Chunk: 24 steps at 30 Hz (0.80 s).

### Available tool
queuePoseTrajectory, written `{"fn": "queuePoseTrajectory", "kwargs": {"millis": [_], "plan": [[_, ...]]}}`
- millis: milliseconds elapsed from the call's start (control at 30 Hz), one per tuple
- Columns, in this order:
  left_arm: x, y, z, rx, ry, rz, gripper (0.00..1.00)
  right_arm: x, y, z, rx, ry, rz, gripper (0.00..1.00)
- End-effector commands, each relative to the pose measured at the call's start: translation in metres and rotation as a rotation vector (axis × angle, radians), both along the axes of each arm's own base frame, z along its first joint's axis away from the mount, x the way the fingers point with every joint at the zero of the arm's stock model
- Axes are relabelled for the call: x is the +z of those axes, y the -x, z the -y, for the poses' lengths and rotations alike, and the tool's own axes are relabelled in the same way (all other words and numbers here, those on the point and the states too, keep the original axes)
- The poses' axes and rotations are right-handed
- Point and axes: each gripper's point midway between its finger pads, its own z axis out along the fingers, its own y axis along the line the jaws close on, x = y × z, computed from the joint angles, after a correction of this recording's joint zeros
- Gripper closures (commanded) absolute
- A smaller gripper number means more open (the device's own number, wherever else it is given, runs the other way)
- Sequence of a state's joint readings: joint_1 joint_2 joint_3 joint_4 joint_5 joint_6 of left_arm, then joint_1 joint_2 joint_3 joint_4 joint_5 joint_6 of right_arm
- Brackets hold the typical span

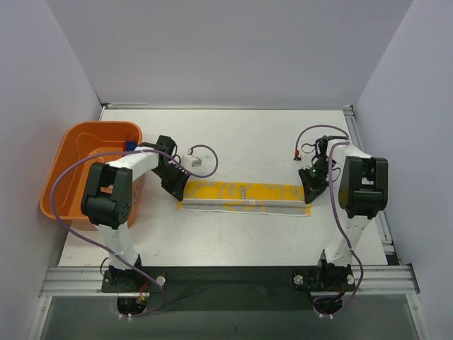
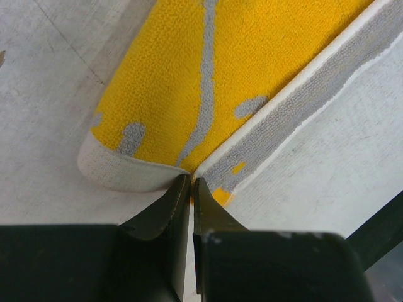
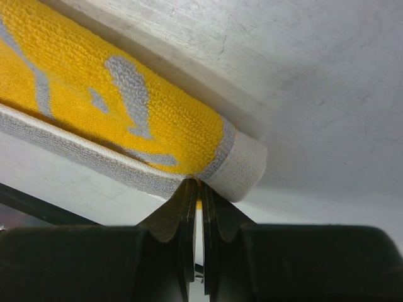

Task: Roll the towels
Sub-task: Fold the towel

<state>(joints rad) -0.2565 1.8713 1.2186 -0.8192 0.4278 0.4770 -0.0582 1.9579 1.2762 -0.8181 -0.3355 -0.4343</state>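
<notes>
Since the yellow towel point(image 1: 244, 193) lies as one long narrow strip across the middle of the bench point(image 1: 248, 134), stretched between my two arms, I have an end under each wrist camera. The left fingers point(image 2: 179, 195) are drawn nearly together at the strip's near corner, with a sliver of yellow cloth caught at their tips. The right fingers point(image 3: 187, 195) are pressed together at the far end's near corner in the same way, a thin line of yellow showing between them. Both grips look shallow to me, a pinch on the edge layer and not on the whole thickness.

That is my main worry. If I turn or lift from here, the thin layer could slide out of one pair of fingers, and the roll would slacken at that end while the other end tightens, leaving a cone. Pulling the ends apart too hard would stretch the strip flat again; moving one arm ahead of the other would twist it. The pale hem lying flat along the near side could also peel away and unroll.

The orange tub point(image 1: 71, 159) sits close beside the left arm, so a wide elbow swing might knock it. I cannot see a second towel from here.
</notes>
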Motion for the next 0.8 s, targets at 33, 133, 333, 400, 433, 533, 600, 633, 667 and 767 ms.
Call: {"fn": "queuePoseTrajectory", "kwargs": {"millis": [33, 133, 333, 400, 433, 533, 600, 633, 667, 767], "plan": [[-0.006, -0.013, 0.005, -0.002, -0.018, 0.049, 1.00, -0.010, -0.001, 0.010, 0.000, 0.063, -0.014, 1.00], [-0.005, -0.016, 0.005, 0.002, -0.019, 0.056, 1.00, -0.008, -0.012, 0.013, -0.010, 0.076, 0.003, 1.00], [0.031, -0.025, 0.009, -0.012, 0.034, 0.118, 1.00, 0.033, -0.034, 0.016, -0.033, 0.032, 0.095, 1.00], [0.044, -0.022, 0.010, -0.025, 0.047, 0.123, 1.00, 0.050, -0.029, 0.013, -0.010, 0.002, 0.121, 1.00], [0.053, -0.019, 0.012, -0.042, 0.067, 0.133, 1.00, 0.053, -0.023, 0.010, 0.001, -0.015, 0.120, 1.00], [0.067, -0.011, 0.012, -0.058, 0.084, 0.144, 1.00, 0.061, -0.010, 0.009, 0.032, -0.028, 0.120, 1.00], [0.067, -0.005, 0.010, -0.064, 0.081, 0.136, 1.00, 0.057, 0.002, 0.008, 0.046, -0.028, 0.092, 1.00], [0.060, 0.001, 0.008, -0.069, 0.073, 0.117, 1.00, 0.054, 0.005, 0.009, 0.052, -0.026, 0.079, 1.00], [0.056, 0.003, 0.007, -0.071, 0.067, 0.104, 1.00, 0.048, 0.010, 0.008, 0.050, -0.030, 0.056, 1.00], [0.036, 0.010, 0.009, -0.079, 0.047, 0.067, 1.00, 0.034, 0.010, 0.005, 0.034, -0.035, 0.027, 1.00]]}}
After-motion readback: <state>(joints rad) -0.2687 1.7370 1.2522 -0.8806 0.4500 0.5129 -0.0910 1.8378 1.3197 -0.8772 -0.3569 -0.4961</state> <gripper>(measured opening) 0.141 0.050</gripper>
